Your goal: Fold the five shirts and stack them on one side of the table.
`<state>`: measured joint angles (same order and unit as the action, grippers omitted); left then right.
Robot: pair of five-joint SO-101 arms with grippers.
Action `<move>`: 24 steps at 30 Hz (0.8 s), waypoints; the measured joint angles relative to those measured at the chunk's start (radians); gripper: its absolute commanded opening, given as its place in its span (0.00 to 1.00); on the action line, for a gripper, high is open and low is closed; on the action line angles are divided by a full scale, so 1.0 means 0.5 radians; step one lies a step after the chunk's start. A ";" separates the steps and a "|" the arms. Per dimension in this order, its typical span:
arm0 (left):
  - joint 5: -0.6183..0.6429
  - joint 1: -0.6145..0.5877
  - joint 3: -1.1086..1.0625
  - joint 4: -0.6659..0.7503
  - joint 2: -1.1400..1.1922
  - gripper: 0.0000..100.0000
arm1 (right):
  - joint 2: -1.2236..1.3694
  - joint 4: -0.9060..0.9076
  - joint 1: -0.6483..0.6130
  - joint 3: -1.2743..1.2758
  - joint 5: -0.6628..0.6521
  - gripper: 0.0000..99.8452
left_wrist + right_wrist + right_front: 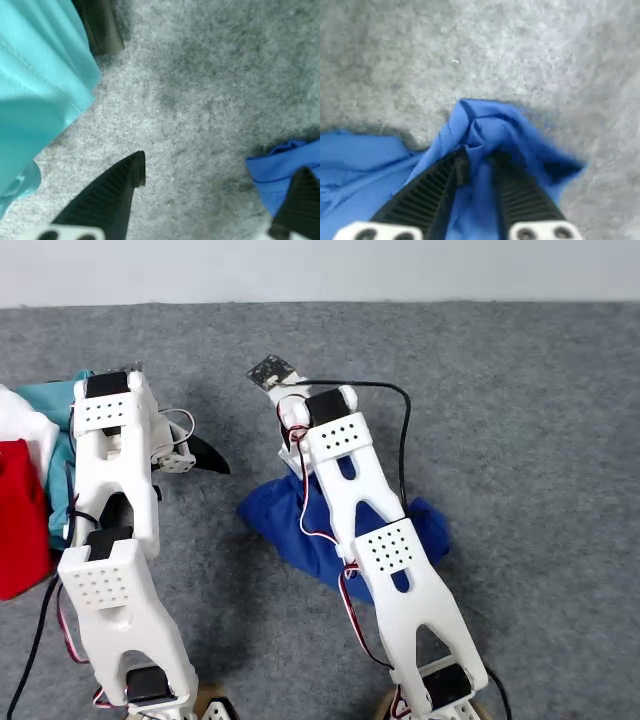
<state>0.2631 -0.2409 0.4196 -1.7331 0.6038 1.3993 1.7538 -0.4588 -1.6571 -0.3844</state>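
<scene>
The right gripper (479,165), pointed down over the blue shirt (490,122), pinches a fold of it. The left gripper (222,164) hangs beside that shirt, jaws wide apart.

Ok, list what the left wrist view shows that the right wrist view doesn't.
Left wrist view, not the right: the teal shirt and the open left gripper over the bare grey table. Right wrist view, not the left: the right gripper shut on a raised fold of the blue shirt. Both: the blue shirt and the grey table.
</scene>
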 measured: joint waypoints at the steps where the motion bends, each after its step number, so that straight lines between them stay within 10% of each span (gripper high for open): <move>1: 0.000 0.000 0.000 0.000 0.000 0.42 | 0.000 0.000 0.000 -0.003 -0.068 0.01; 16: 0.000 0.012 -0.092 0.000 0.000 0.42 | -0.847 0.003 0.110 -0.003 -0.203 0.01; 24: 0.000 0.399 -0.273 0.000 0.000 0.42 | -1.270 0.003 0.390 -0.006 -0.203 0.01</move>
<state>0.2631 -0.0414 0.2831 -1.7331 0.6038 0.7641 1.7553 -0.2639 -1.6602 -0.4856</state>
